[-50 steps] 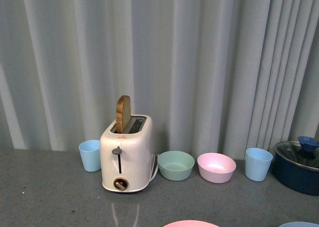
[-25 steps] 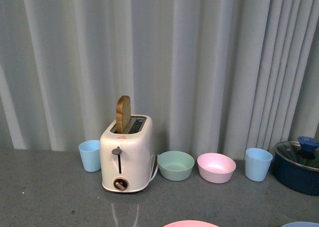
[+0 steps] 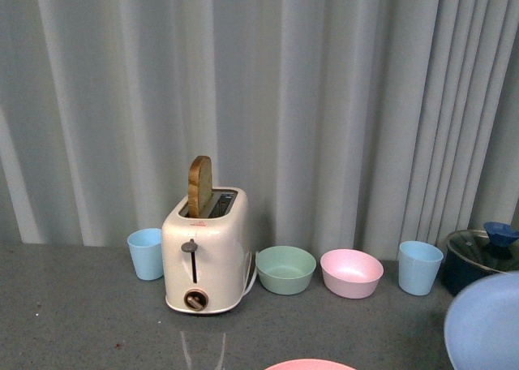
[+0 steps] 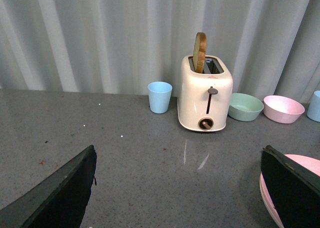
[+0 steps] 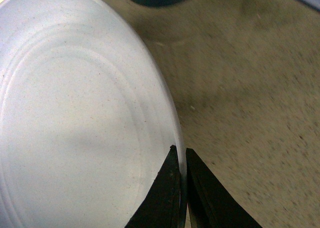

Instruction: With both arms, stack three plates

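My right gripper (image 5: 180, 155) is shut on the rim of the light blue plate (image 5: 75, 118), which is lifted and tilted. The plate shows at the lower right of the front view (image 3: 484, 321). The pink plate lies on the table; its far edge shows at the bottom of the front view (image 3: 310, 364), and it sits beside one finger in the left wrist view (image 4: 267, 198). My left gripper (image 4: 180, 188) is open and empty above the grey table, its jaws wide apart. The cream-beige plate is out of view.
A white toaster (image 3: 204, 252) with a slice of bread stands at the back. Beside it are two light blue cups (image 3: 145, 253) (image 3: 420, 267), a mint-green bowl (image 3: 285, 269), a pink bowl (image 3: 351, 273) and a dark blue lidded pot (image 3: 485, 256).
The light blue plate has risen and tilted up at the lower right of the front view, now covering part of the pot. Nothing else has moved.
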You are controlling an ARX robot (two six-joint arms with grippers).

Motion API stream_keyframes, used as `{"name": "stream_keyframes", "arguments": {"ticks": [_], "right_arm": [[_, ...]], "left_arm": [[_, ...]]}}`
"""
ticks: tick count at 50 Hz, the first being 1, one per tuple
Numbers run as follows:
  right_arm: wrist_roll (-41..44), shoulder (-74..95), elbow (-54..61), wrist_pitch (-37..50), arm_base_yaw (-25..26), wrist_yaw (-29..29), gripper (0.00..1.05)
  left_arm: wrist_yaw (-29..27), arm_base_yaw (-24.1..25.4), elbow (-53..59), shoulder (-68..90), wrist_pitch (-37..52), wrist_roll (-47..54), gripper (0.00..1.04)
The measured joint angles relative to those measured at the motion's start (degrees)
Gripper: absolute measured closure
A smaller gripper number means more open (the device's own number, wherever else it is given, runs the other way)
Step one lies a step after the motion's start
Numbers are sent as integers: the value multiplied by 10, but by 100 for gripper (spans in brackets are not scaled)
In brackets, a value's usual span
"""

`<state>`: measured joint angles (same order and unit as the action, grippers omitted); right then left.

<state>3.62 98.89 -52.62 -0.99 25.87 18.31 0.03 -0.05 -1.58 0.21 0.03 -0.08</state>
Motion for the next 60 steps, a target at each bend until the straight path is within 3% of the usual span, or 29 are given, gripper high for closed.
{"name": "stream_keyframes", "arguments": {"ticks": [9, 26, 34, 60], "right_arm": [[-66, -48, 10, 40, -110, 42, 101], [-169, 13, 57, 142, -267, 51, 101], [-213, 73, 75, 190, -299, 57, 101], [-244, 135, 90, 204, -306, 62, 101]], "left_arm": [[0, 0, 0, 0, 0, 0, 7], [0, 0, 0, 0, 0, 0, 7], [0, 0, 0, 0, 0, 0, 7], [0, 0, 0, 0, 0, 0, 7]]}}
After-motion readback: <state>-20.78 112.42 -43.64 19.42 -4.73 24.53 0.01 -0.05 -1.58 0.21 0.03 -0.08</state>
